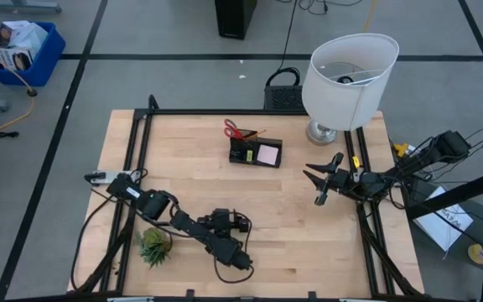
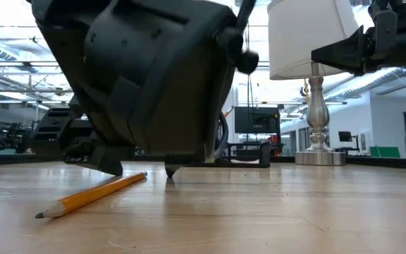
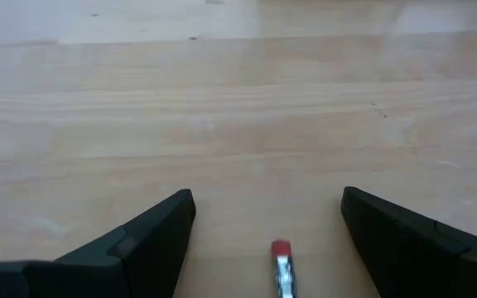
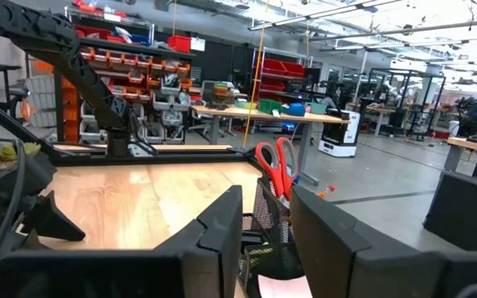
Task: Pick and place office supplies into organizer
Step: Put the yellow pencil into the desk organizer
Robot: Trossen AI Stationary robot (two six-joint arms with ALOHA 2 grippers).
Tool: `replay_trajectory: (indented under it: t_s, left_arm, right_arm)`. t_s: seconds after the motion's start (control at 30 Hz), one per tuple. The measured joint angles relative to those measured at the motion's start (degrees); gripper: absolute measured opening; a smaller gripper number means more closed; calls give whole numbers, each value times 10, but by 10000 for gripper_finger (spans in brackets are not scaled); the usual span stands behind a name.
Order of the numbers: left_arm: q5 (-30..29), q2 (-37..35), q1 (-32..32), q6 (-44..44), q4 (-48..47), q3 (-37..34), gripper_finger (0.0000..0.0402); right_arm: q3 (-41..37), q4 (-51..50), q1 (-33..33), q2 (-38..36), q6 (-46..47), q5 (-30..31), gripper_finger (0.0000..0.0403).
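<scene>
Left gripper point(image 3: 267, 236), jaws wide, straddles a pencil point(image 2: 94, 194) at lower centre of the high view. Scissors point(image 1: 239, 131) and pink sticky pad point(image 1: 267, 154) already in organizer point(image 1: 256, 153), mid-frame. Right gripper point(image 1: 322, 182) waits centre-right w/ jaws narrow, empty. Pencil left to load.

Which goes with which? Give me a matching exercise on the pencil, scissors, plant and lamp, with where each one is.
Things:
1. pencil
2. scissors
3. plant
4. lamp

Places:
A. standing upright in the organizer
B. at the table's edge, close to the open, empty right gripper
C. lying flat on the table, eraser end between the open left gripper's fingers
D. on the table beside the left arm

Pairs: 1-C, 2-A, 3-D, 4-B
</scene>
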Motion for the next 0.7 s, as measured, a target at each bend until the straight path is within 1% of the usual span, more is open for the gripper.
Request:
replay_trajectory:
  t_s: [0.13, 0.37, 0.47, 0.63, 0.7]
  left_arm:
    - [-4, 3, 1, -11, -12, 5, 322]
    - [1, 20, -14, -115, -123, 96, 322]
    - [19, 17, -20, -108, -119, 116, 322]
    - [18, 15, -21, -101, -113, 106, 322]
    - [14, 15, -22, -85, -112, 105, 322]
  right_arm:
    - [0, 0, 0, 0, 0, 0, 100]
    - [0, 0, 0, 0, 0, 0, 100]
    - [0, 0, 0, 0, 0, 0, 100]
    - [0, 0, 0, 0, 0, 0, 100]
    - [0, 0, 0, 0, 0, 0, 100]
